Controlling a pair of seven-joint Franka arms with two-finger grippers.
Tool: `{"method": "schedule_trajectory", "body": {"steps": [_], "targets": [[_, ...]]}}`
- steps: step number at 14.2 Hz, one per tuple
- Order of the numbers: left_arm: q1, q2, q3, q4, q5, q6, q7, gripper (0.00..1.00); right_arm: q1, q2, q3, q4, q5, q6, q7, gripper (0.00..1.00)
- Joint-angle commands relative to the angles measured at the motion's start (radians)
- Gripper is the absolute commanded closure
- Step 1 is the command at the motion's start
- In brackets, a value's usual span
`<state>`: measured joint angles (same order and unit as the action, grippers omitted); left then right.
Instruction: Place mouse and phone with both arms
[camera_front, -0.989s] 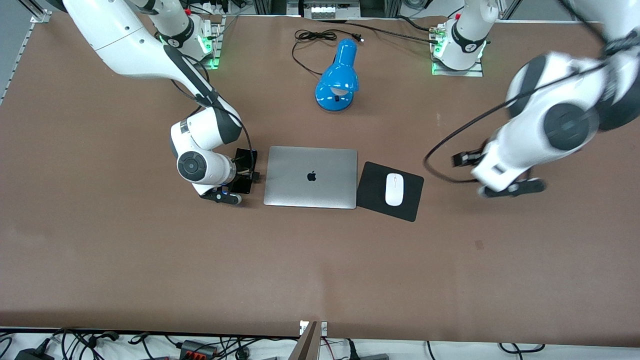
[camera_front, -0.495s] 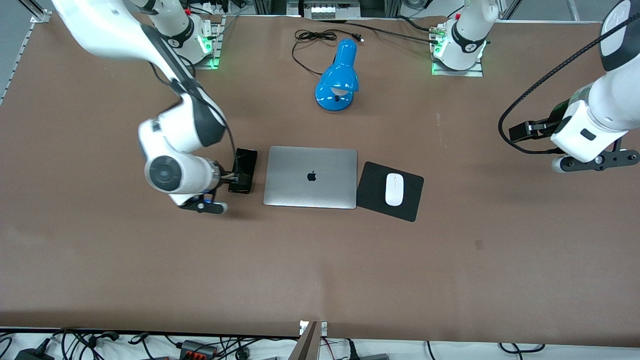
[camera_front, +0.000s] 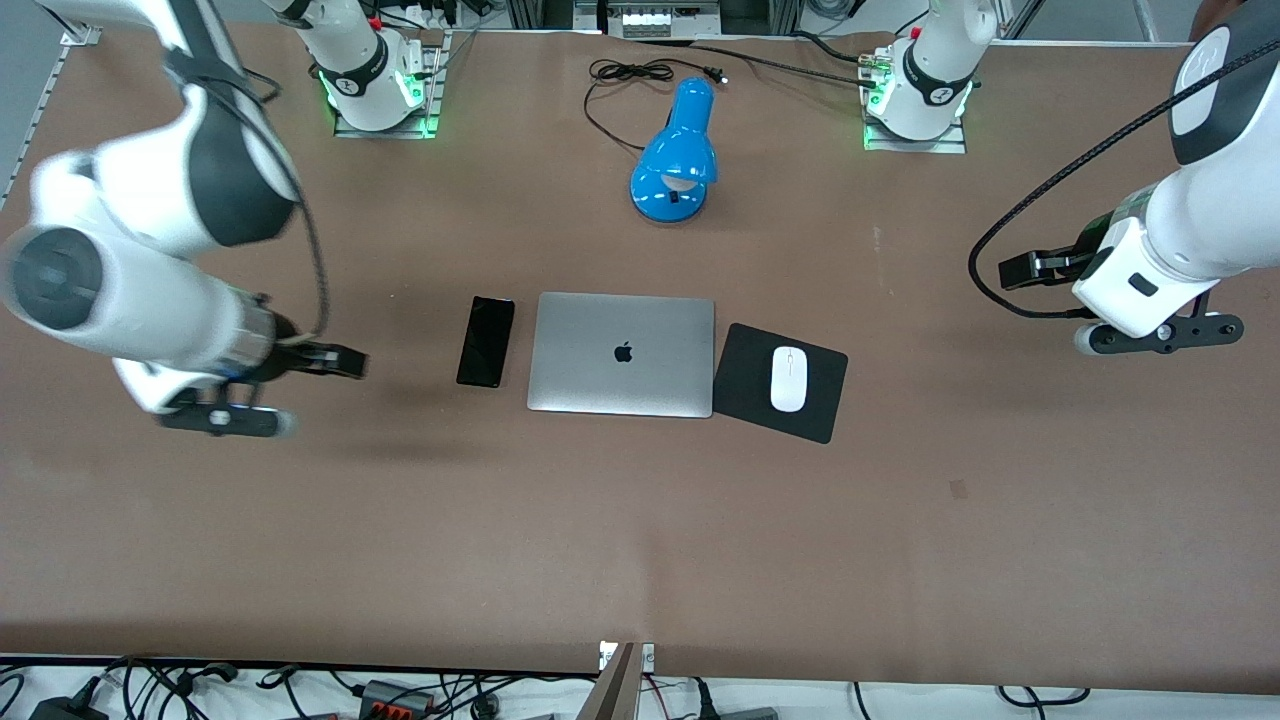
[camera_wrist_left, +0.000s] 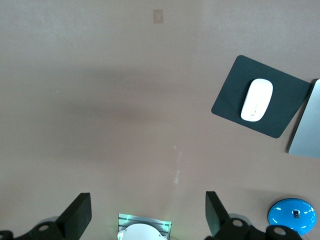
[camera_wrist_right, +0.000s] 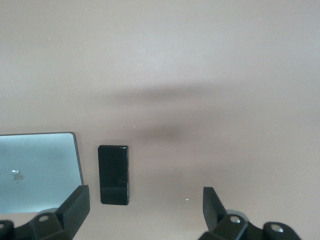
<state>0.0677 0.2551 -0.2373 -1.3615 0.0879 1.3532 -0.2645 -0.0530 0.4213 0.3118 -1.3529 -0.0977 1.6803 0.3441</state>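
The black phone (camera_front: 486, 341) lies flat on the table beside the laptop, on the side toward the right arm's end; it also shows in the right wrist view (camera_wrist_right: 114, 174). The white mouse (camera_front: 788, 378) sits on the black mouse pad (camera_front: 745, 375) and also shows in the left wrist view (camera_wrist_left: 257, 99). My right gripper (camera_front: 338, 361) is open and empty, up over bare table, apart from the phone; its wrist view (camera_wrist_right: 145, 202) shows the same. My left gripper (camera_front: 1022, 270) is open and empty over bare table toward the left arm's end, as its wrist view (camera_wrist_left: 148, 212) also shows.
A closed silver laptop (camera_front: 622, 353) lies between the phone and the mouse pad. A blue desk lamp (camera_front: 675, 155) with a black cord lies farther from the camera. The arm bases (camera_front: 915, 95) stand along the table's top edge.
My right gripper has let go of the phone and swung up and away toward its end of the table. My left arm has pulled away from the mouse pad and nearly stopped.
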Motion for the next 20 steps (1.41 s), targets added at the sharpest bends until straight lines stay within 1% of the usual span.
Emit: {"method": "schedule_trajectory", "body": {"steps": [1, 2, 3, 4, 5, 6, 7, 8, 9, 10, 11, 14, 15, 16, 20], "targets": [[0.009, -0.058, 0.007, -0.025, 0.006, 0.035, 0.004, 0.0, -0.01, -0.061, 0.004, 0.024, -0.033, -0.031, -0.027, 0.0], [0.001, -0.1, 0.009, -0.05, 0.007, 0.03, 0.002, 0.0, -0.024, -0.062, 0.006, 0.044, -0.037, -0.051, -0.031, 0.0], [-0.002, -0.144, 0.009, -0.095, 0.003, 0.038, 0.004, 0.0, -0.047, -0.082, -0.002, 0.058, -0.028, -0.062, -0.051, 0.0], [0.001, -0.183, 0.009, -0.157, -0.014, 0.076, 0.005, 0.0, -0.032, -0.107, -0.049, 0.058, -0.03, -0.062, -0.094, 0.0], [0.007, -0.226, 0.021, -0.226, -0.054, 0.137, 0.01, 0.0, 0.008, -0.113, -0.138, 0.058, -0.022, -0.06, -0.143, 0.0], [0.004, -0.264, 0.056, -0.288, -0.078, 0.199, 0.02, 0.0, 0.054, -0.121, -0.24, 0.058, 0.001, -0.062, -0.214, 0.0], [0.0, -0.287, 0.067, -0.326, -0.085, 0.231, 0.025, 0.0, 0.088, -0.127, -0.323, 0.06, 0.036, -0.062, -0.284, 0.0], [-0.002, -0.29, 0.073, -0.332, -0.089, 0.239, 0.033, 0.0, 0.093, -0.133, -0.374, 0.06, 0.083, -0.062, -0.33, 0.0], [-0.023, -0.29, 0.105, -0.331, -0.091, 0.241, 0.056, 0.0, 0.09, -0.14, -0.394, 0.061, 0.108, -0.062, -0.348, 0.0], [-0.064, -0.289, 0.168, -0.334, -0.094, 0.241, 0.071, 0.0, 0.084, -0.142, -0.392, 0.064, 0.108, -0.062, -0.349, 0.0], [-0.093, -0.289, 0.193, -0.334, -0.1, 0.238, 0.07, 0.0, 0.07, -0.147, -0.384, 0.064, 0.108, -0.062, -0.349, 0.0], [-0.1, -0.278, 0.184, -0.321, -0.1, 0.239, 0.051, 0.0, 0.039, -0.164, -0.37, 0.064, 0.108, -0.063, -0.355, 0.0], [-0.101, -0.275, 0.181, -0.317, -0.102, 0.239, 0.051, 0.0, 0.009, -0.17, -0.331, 0.064, 0.107, -0.06, -0.379, 0.0], [-0.101, -0.277, 0.181, -0.317, -0.102, 0.236, 0.051, 0.0, -0.002, -0.173, -0.313, 0.063, 0.102, -0.056, -0.382, 0.0], [-0.1, -0.275, 0.179, -0.315, -0.1, 0.234, 0.051, 0.0, 0.016, -0.194, -0.319, 0.043, 0.092, -0.051, -0.382, 0.0]]}}
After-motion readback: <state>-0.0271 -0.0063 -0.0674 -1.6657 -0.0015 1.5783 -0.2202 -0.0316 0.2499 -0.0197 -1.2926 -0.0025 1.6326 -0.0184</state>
